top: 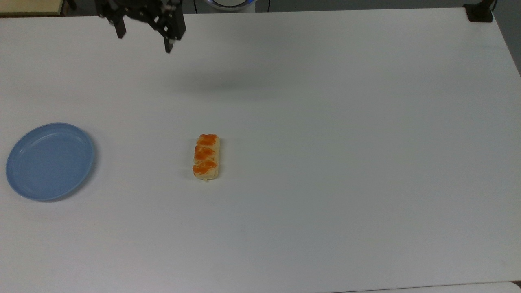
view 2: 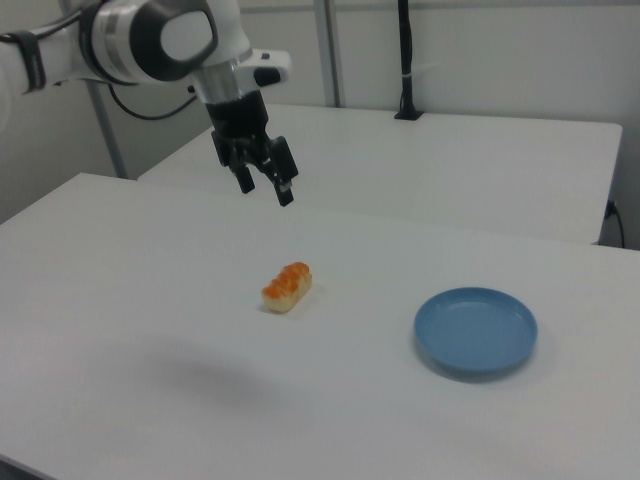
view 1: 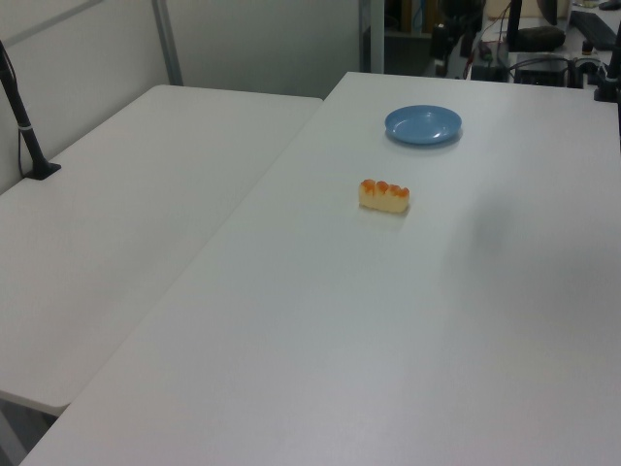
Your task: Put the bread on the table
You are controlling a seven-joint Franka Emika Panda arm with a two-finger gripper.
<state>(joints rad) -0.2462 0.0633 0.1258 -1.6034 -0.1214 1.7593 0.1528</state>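
The bread (top: 206, 157), a pale-yellow roll with three orange glazed patches, lies alone on the white table (top: 325, 142); it also shows in the left view as the bread (view 1: 384, 195) and in the right view as the bread (view 2: 287, 286). My gripper (top: 143, 38) hangs open and empty at the top view's upper left, high above the table and well away from the roll. In the right view the gripper (view 2: 265, 187) hovers above and behind the bread, its two black fingers apart.
A round blue plate (top: 49, 161) sits empty at the top view's left edge, seen too as the plate (view 1: 423, 124) and the plate (view 2: 476, 331). A second white table (view 1: 126, 214) adjoins in the left view. A black post base (top: 479, 11) stands at the top view's far right corner.
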